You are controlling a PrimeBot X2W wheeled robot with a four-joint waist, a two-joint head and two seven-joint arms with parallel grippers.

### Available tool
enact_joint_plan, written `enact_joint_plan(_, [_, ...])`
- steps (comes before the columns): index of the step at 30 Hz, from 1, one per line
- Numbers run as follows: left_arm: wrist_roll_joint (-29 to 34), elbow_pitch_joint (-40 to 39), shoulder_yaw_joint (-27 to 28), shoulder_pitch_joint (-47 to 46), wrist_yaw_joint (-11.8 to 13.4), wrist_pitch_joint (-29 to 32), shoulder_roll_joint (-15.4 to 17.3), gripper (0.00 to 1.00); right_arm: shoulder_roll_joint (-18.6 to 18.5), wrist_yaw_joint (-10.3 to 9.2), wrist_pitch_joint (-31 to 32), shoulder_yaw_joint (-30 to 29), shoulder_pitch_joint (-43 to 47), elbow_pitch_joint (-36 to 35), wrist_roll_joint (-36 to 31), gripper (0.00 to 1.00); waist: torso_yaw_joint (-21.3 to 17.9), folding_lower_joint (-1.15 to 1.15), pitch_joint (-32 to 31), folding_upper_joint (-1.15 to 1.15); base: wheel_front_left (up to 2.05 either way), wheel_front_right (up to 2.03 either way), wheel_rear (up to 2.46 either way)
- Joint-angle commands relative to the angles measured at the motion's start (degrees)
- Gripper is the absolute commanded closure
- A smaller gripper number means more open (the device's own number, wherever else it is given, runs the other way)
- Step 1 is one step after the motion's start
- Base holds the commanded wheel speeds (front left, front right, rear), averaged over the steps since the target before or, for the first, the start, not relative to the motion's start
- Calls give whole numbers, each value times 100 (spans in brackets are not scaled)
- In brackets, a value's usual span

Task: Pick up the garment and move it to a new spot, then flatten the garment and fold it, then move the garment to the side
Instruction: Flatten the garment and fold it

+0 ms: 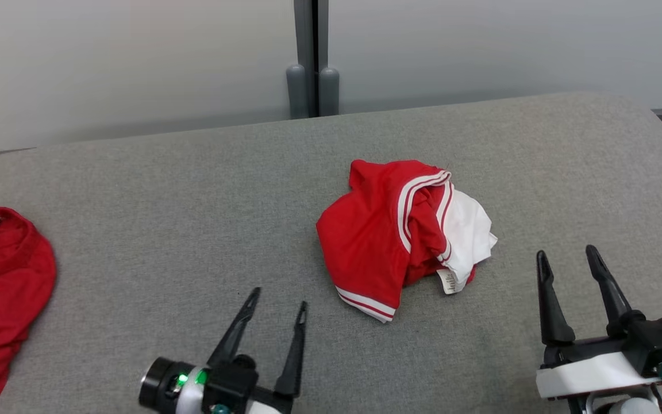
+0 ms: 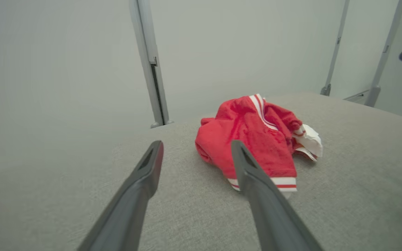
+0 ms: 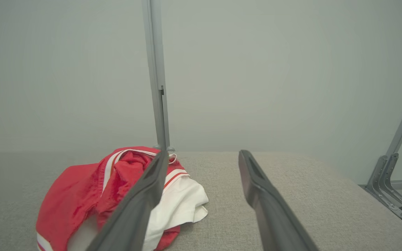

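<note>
The left pincer [image 1: 280,297] is hovering low over the near part of the grey fabric-covered bench [image 1: 164,195], its two dark fingers spread wide apart and gripping nothing, its tips pointing up the head view and leaning a little toward the garment [image 1: 377,241]. The right pincer [image 1: 565,253] is hanging at the lower right of that view, its jaws likewise standing wide apart and empty, near the garment's right side but not touching it. The garment is lying crumpled in a loose heap near the middle of the bench, between the two pincers and a little farther back than both. It is showing mostly red cloth, with white double stripes running along its trims, a white panel [image 1: 469,230] bunching out on its right side and a small white label [image 1: 449,282] peeking out at its lower edge. In the left wrist view the heap is sitting just beyond the fingers [image 2: 141,181], and the right-hand finger is overlapping its striped hem in the picture, while the head view is showing a gap of bare bench between them. In the right wrist view the heap is lying to the left, partly behind the left-hand finger. A second red garment [image 1: 3,276] is resting at the far left edge of the bench, well apart from the first. Behind the bench a pale wall [image 1: 135,57] is standing, split by a grey upright post [image 1: 312,52]
</note>
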Motion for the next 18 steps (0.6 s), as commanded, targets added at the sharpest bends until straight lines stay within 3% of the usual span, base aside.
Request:
enact_joint_plan(1, [21,59,-98,-164,-59,-3,8,0,-16,-3,-8,-36,-83,-29,-8,0,-182,0,215,0,0,0,0])
enact_joint_plan(6, [6,778,-1032,-840,-417,-3,17,0,-14,-4,-8,-80,-259,9,25,0,-460,0,474,0,0,0,0])
enact_joint_plan(9, [-227,1158,-1500,-1232,-436,-3,16,0,-14,-4,-8,-104,-310,40,56,0,-618,0,539,0,0,0,0])
enact_joint_plan(14, [-506,1825,-2069,-1856,-139,12,9,0,-15,-3,-8,-89,-363,67,93,0,-848,0,590,0,0,0,0])
enact_joint_plan(18, [-680,2141,-2353,-2228,262,6,22,0,-15,-3,-8,-77,-409,73,97,0,-994,0,657,0,0,0,0])
